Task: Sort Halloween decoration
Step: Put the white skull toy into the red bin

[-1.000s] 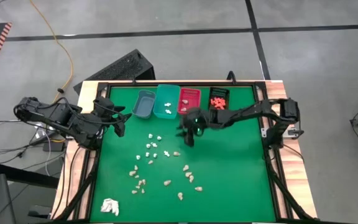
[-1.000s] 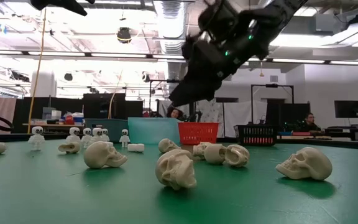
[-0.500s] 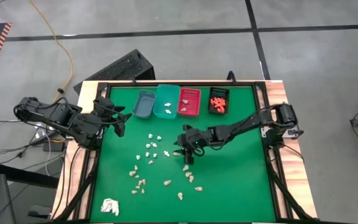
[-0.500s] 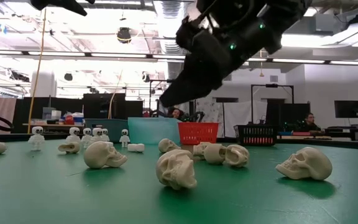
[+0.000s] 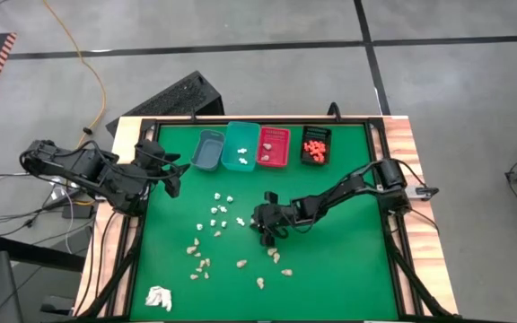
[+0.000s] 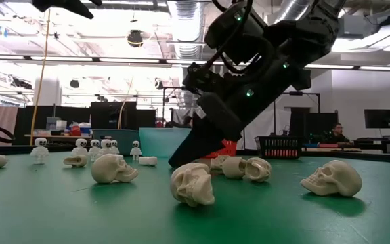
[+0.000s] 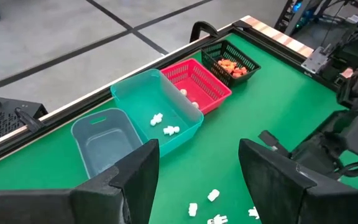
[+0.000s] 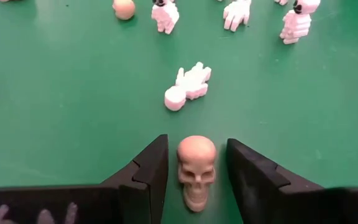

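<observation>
A: What is sitting on the green counter (image 5: pixel 339 260)?

B: Four bins are lining the far edge: a grey bin (image 5: pixel 209 150), a teal bin (image 5: pixel 240 145) holding white bits, a red bin (image 5: pixel 273 146) and a black bin (image 5: pixel 315 145) holding orange bits. Small white pieces (image 5: pixel 221 212) and tan pieces (image 5: pixel 202 265) are lying scattered mid-counter, and a white wad (image 5: pixel 158 298) is resting near the front left corner.

A: And the arms?

B: The right end effector (image 5: pixel 265 227) is reaching low among the tan pieces near the centre. The left end effector (image 5: pixel 170 175) is waiting by the counter's left edge, beside the grey bin.
</observation>
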You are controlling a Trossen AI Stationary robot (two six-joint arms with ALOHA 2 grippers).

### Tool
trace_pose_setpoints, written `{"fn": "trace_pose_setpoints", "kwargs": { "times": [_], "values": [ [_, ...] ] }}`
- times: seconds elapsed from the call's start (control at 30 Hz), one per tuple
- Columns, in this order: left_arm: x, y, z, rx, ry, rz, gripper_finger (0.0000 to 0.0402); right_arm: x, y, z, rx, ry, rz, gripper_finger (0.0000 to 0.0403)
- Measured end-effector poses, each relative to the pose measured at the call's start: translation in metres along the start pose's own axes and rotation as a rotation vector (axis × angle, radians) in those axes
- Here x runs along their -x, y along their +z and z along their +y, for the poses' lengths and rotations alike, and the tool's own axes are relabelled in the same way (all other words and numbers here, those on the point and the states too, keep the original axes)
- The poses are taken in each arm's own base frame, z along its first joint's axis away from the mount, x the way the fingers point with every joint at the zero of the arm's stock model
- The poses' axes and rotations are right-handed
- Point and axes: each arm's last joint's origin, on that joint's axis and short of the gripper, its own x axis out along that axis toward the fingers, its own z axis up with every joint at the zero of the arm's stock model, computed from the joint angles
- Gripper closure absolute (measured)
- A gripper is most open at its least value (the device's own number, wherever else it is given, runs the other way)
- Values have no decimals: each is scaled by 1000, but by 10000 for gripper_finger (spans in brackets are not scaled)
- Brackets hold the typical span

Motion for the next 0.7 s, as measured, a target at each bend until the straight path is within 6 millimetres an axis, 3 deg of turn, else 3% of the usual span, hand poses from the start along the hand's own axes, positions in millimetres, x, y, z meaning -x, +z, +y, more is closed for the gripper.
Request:
{"fn": "trace_pose_setpoints", "kwargs": {
  "times": [0.17,0.5,0.7],
  "values": [
    [0,0,0,4,0,0,191,1,0,0,-8,-32,2,255],
    [0,0,0,9,0,0,191,2,-1,2,-69,-41,12,348],
    [0,0,0,3,0,-1,191,10,5,2,-93,-31,-4,357]
  ]
}}
